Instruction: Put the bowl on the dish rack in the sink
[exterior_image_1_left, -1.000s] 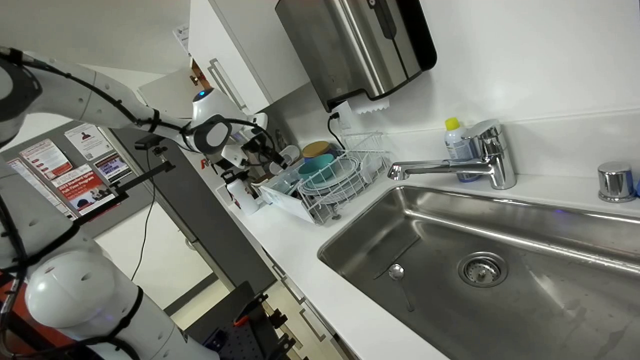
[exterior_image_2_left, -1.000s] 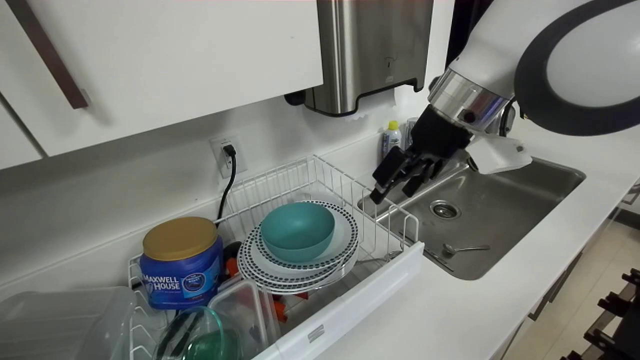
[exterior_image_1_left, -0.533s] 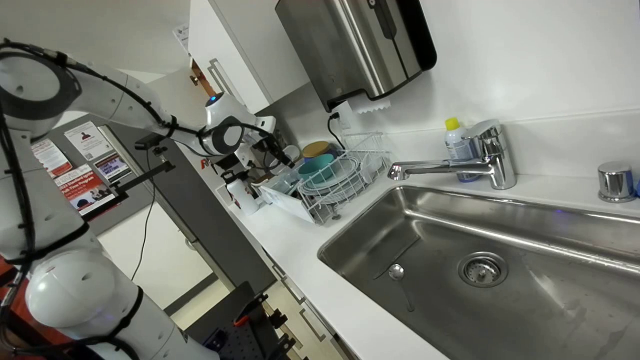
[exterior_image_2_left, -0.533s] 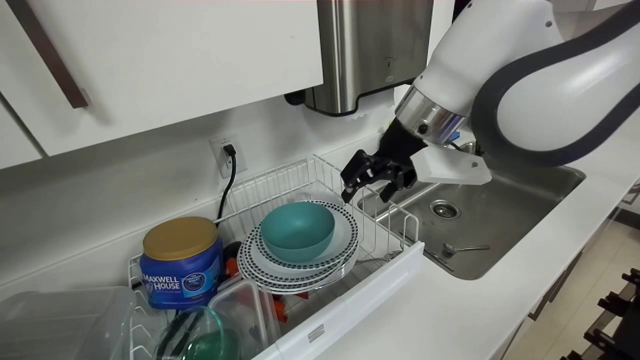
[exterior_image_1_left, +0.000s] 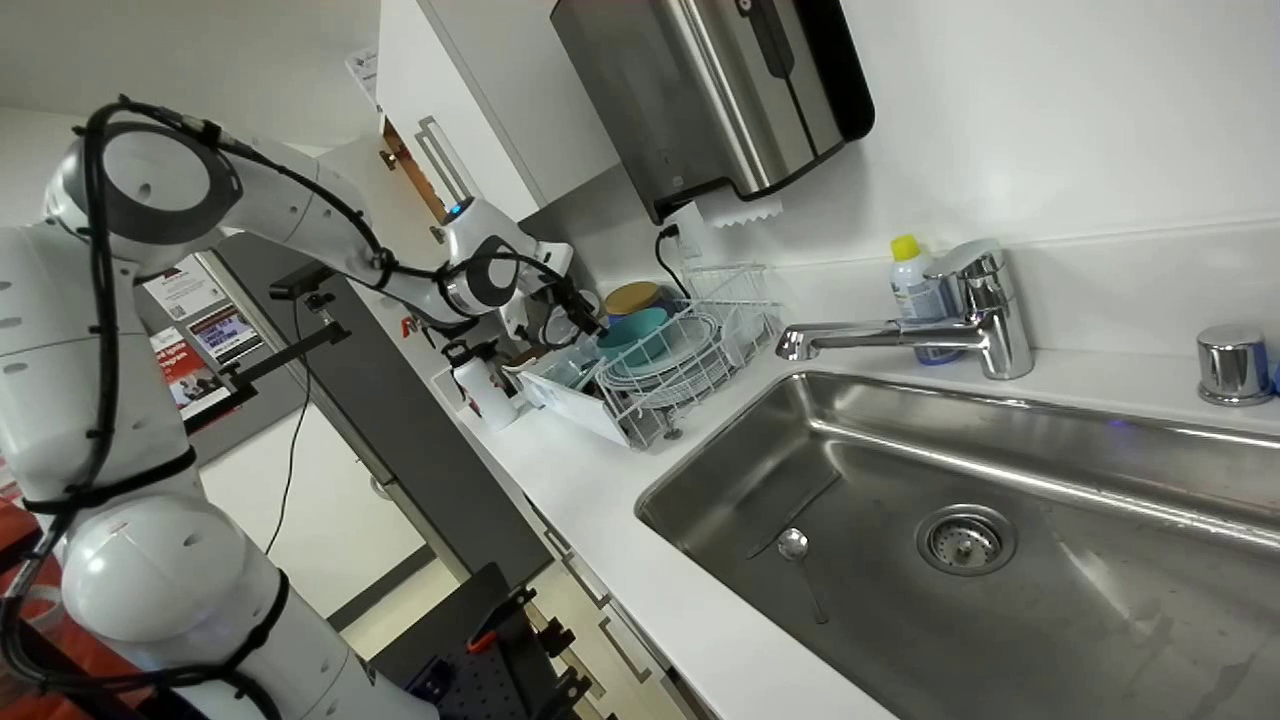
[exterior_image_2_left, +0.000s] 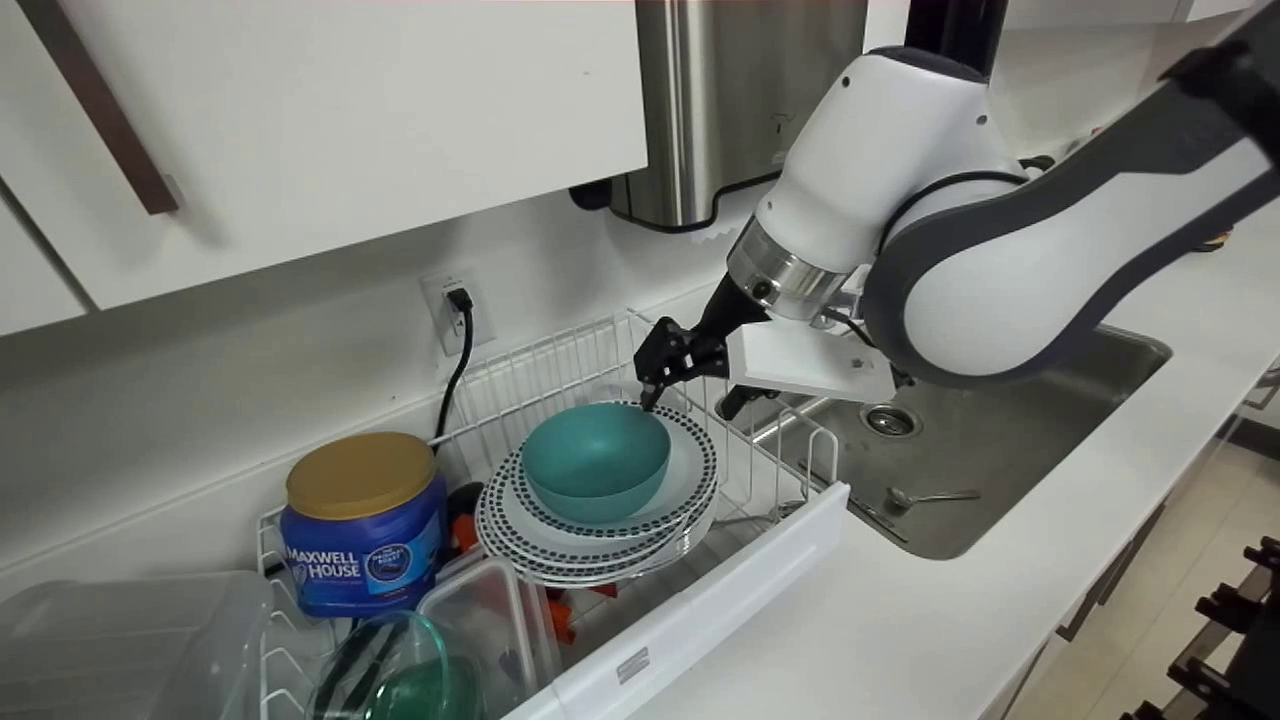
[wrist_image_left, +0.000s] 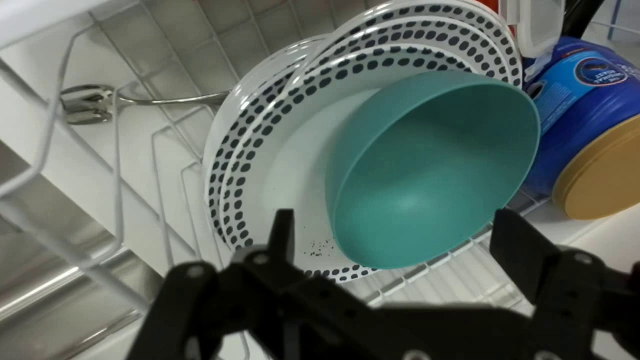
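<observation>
Moved closer, the hand (wrist_image_left: 394, 215) gapes wide by the bowl (wrist_image_left: 435, 165), which sits on plates (wrist_image_left: 295, 165) near a coffee tub (exterior_image_2_left: 360, 550).

White counter (exterior_image_1_left: 590, 490), bearing dish rack (exterior_image_2_left: 690, 615), white bottle (exterior_image_1_left: 486, 392), yellow-capped bottle (exterior_image_1_left: 916, 288)
</observation>
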